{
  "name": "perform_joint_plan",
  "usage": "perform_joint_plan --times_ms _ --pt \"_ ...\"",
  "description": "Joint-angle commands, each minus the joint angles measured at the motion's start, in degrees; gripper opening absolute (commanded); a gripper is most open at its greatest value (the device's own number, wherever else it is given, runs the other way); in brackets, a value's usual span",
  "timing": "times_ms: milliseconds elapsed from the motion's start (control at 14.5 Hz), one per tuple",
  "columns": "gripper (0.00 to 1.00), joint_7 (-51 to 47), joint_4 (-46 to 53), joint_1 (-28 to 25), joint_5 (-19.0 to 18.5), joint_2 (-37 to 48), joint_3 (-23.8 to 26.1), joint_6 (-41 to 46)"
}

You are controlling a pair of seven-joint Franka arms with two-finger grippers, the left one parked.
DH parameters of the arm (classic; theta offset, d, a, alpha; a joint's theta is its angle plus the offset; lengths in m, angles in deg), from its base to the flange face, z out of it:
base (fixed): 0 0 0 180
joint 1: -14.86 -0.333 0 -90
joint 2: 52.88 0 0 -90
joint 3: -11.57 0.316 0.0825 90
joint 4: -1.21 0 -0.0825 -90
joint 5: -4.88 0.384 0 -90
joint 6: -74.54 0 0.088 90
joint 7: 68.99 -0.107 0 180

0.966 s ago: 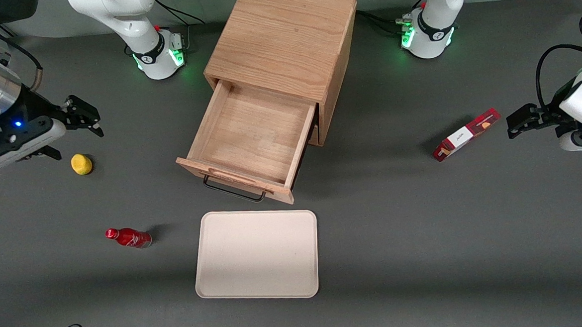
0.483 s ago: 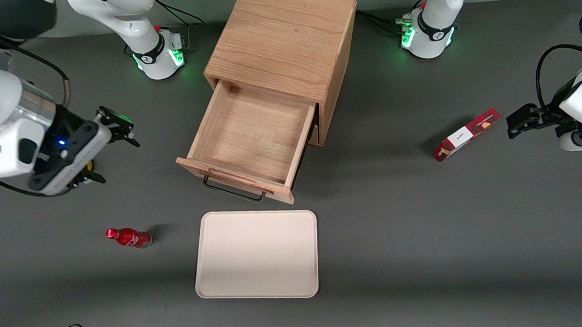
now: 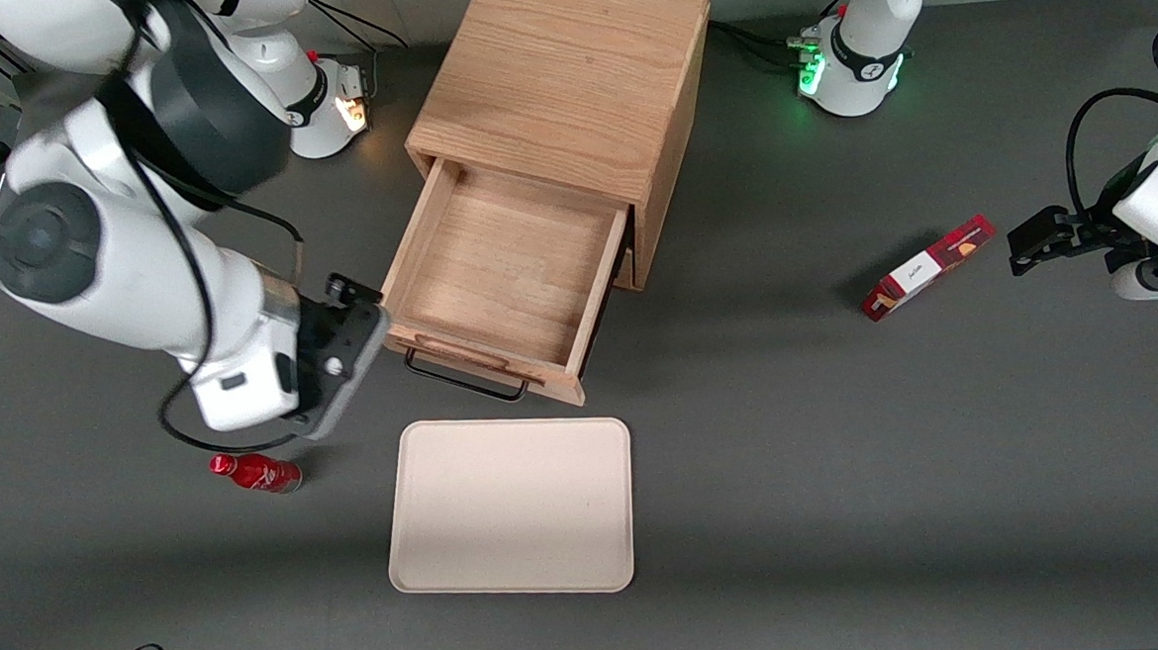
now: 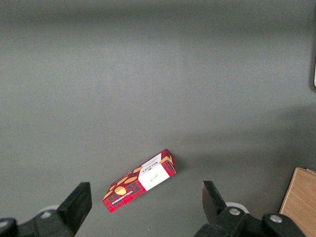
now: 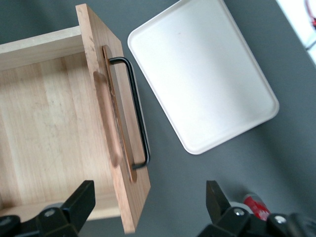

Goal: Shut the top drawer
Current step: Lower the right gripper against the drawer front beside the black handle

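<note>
The top drawer (image 3: pixel 506 259) stands pulled far out of the light oak cabinet (image 3: pixel 566 78), and it is empty inside. Its black wire handle (image 3: pixel 463 379) faces the front camera. My gripper (image 3: pixel 355 312) hovers at the drawer front's corner on the working arm's end, just above it. In the right wrist view the gripper (image 5: pixel 148 210) is open. Its fingers (image 5: pixel 79 200) straddle the corner of the drawer front (image 5: pixel 123 163) without touching it. The handle (image 5: pixel 138 113) shows there too. Nothing is held.
A cream tray (image 3: pixel 509 507) lies on the table, nearer the front camera than the drawer, also in the right wrist view (image 5: pixel 202 74). A red bottle (image 3: pixel 255 473) lies beside the tray under my wrist. A red box (image 3: pixel 928 267) lies toward the parked arm's end.
My gripper has swung from the working arm's end of the table in to the drawer front's corner. The arm now covers the yellow fruit seen earlier. The drawer has not moved.
</note>
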Motion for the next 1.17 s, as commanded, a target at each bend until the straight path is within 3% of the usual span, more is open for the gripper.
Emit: perform_joint_plan --times_ms 0,138,621,1103 --pt "1.0 1.8 5.5 -1.0 -1.1 -5.2 0.2 1.3" --pt "1.0 1.8 5.6 -1.9 -0.5 -6.8 0.2 0.7" --pt "1.0 1.3 7.1 2.5 10.4 -10.9 -0.4 -1.5" --pt "1.0 -3.8 6.7 1.8 12.1 -12.0 -0.3 -3.2"
